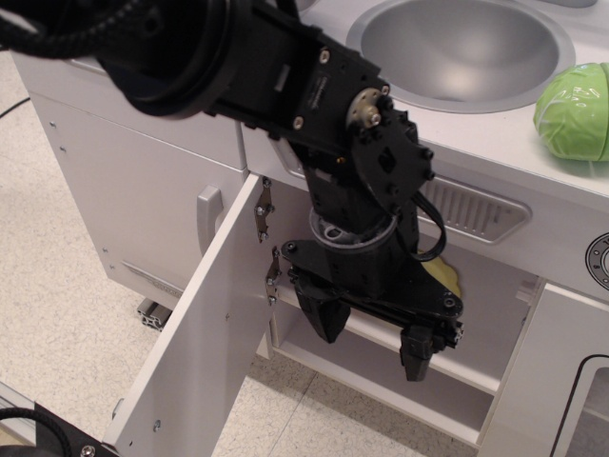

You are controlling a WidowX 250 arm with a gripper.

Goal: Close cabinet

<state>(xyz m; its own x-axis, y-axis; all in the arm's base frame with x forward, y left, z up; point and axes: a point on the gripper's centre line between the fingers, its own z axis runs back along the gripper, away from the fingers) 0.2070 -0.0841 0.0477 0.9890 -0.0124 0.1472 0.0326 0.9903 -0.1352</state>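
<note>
One cabinet [381,352] door [205,333] swung open, left of jaws | jaws spread, empty, before shelf [476,367]

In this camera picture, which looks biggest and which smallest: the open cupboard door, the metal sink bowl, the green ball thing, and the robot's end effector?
1. Open cupboard door, though it is nearest the camera
2. Sink bowl, partly cut off
3. End effector
4. Green ball, cut off by the edge; clearly smaller than the end effector

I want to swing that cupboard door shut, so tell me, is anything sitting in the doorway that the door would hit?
Yes. The gripper itself hangs in the cabinet opening, jaws apart, just in front of the inner shelf. The open door would swing into the arm before it could shut. Nothing else visibly blocks its path.
</note>
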